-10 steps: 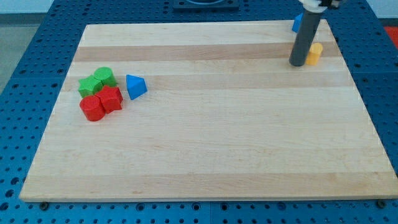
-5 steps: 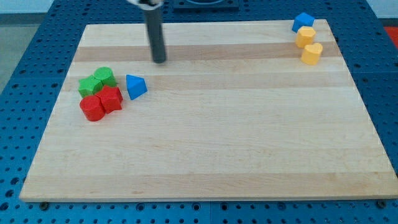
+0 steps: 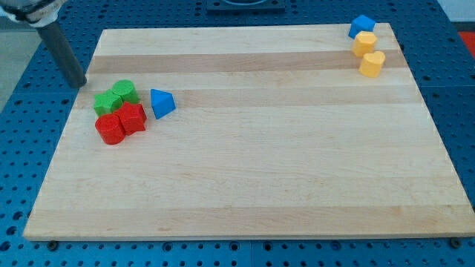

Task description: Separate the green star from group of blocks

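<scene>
**Clerk:** Item one, green star (image 3: 106,101): where did it lie?

**Keeper:** Near the left edge of the surface (image 3: 245,148), in a cluster; green cylinder (image 3: 125,91) touching at its upper right, two red blocks (image 3: 121,123) against its lower side, blue triangular block (image 3: 162,103) just to the view's right.

**Clerk:** Item two, end effector?

**Keeper:** A bare rod, nothing to open or close, holding nothing. My tip (image 3: 76,84) stood just off the surface's left edge, touching no block.

**Clerk:** Bearing?

**Keeper:** Star lay down and to the view's right of my tip, near but apart. Judged: a push from there would drive it into the reds, so another approach seemed wanted.
</scene>
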You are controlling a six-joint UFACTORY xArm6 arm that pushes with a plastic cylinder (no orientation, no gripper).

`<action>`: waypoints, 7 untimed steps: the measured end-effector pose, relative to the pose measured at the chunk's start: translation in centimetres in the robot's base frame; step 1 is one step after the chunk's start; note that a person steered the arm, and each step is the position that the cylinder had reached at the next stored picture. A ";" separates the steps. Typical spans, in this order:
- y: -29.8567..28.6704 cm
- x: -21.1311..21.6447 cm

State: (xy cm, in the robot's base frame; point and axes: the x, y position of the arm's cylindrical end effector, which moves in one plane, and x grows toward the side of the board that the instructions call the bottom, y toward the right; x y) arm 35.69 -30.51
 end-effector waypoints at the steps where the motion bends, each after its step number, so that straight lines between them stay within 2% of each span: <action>1: 0.0 2.9; 2: 0.0 4.9; 3: 1.7 5.1; 7: 13.2 4.9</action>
State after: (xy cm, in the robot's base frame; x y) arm 40.55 -17.34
